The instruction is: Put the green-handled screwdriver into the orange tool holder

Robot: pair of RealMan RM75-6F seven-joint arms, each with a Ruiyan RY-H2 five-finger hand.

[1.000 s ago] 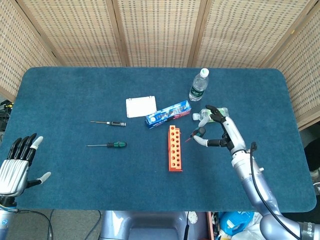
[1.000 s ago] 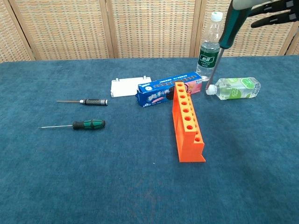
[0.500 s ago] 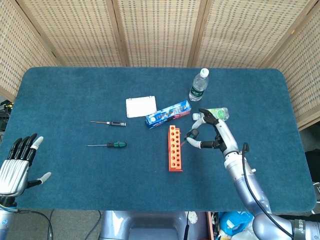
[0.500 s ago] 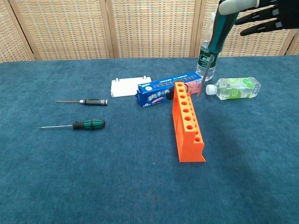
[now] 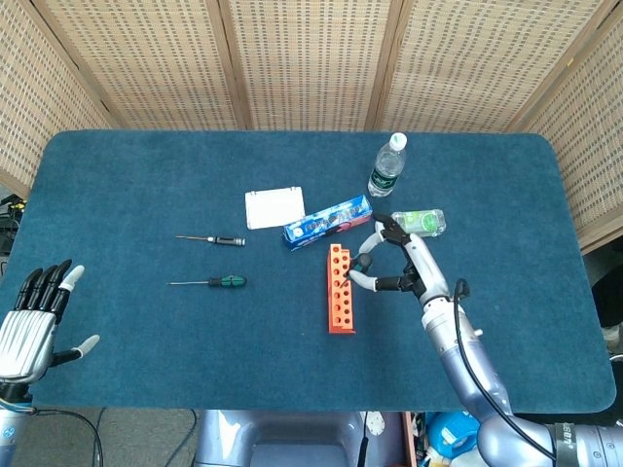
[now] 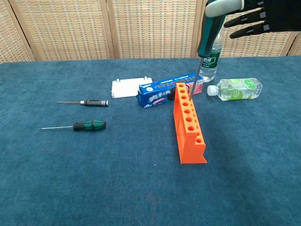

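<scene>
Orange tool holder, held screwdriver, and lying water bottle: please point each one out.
orange tool holder point(image 6: 189, 127), chest view, on its top face.
held screwdriver point(image 6: 205, 41), chest view, on its green handle.
lying water bottle point(image 6: 237, 89), chest view, on its body.
</scene>
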